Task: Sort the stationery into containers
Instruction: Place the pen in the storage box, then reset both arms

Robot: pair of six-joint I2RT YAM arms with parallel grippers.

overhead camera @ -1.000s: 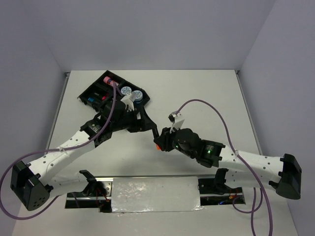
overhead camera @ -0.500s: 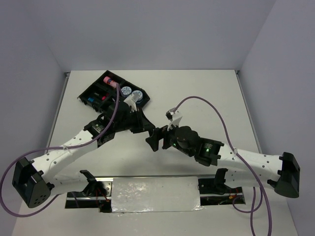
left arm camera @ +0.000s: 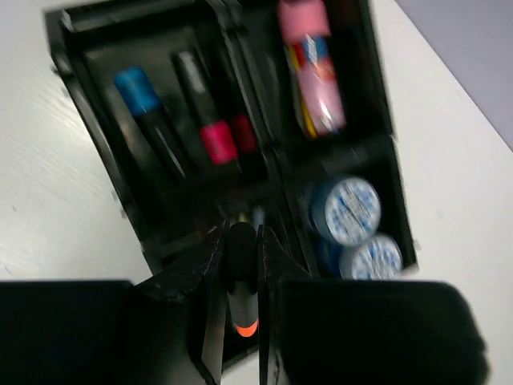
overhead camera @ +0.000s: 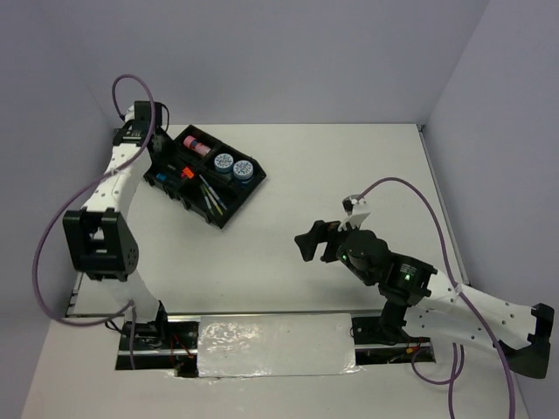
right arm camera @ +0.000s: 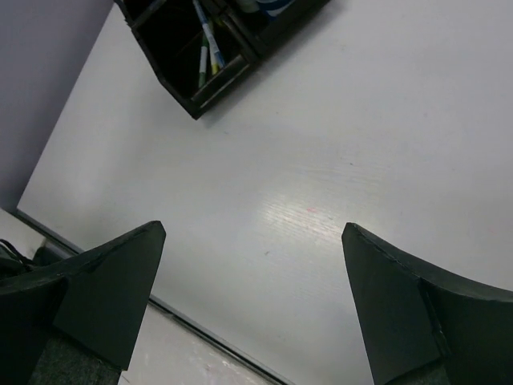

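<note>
Your left claw (left arm camera: 239,241) is clenched on the orange highlighter (left arm camera: 241,281). Both fingers press against its dark barrel, and the orange end shows at the side nearest the wrist camera. The claw is over the black tray (left arm camera: 92,120), which lies at the far left of the table (overhead camera: 349,175). You cannot tell from these views whether the highlighter touches the tray. Inside the tray, one compartment holds a blue highlighter (left arm camera: 138,88) and a pink highlighter (left arm camera: 216,140) lying side by side. The next compartment holds the pink-capped tube (left arm camera: 313,64). A third holds the two round blue tubs (left arm camera: 345,210), touching each other, and the fourth holds the thin pens (overhead camera: 210,194). Your right claw (right arm camera: 255,297) is released, its fingers (right arm camera: 104,297) spread wide with nothing between them. It hangs over bare table, well apart from the tray. The tray's near corner, with the pens in it, shows at the top of the right wrist view.
</note>
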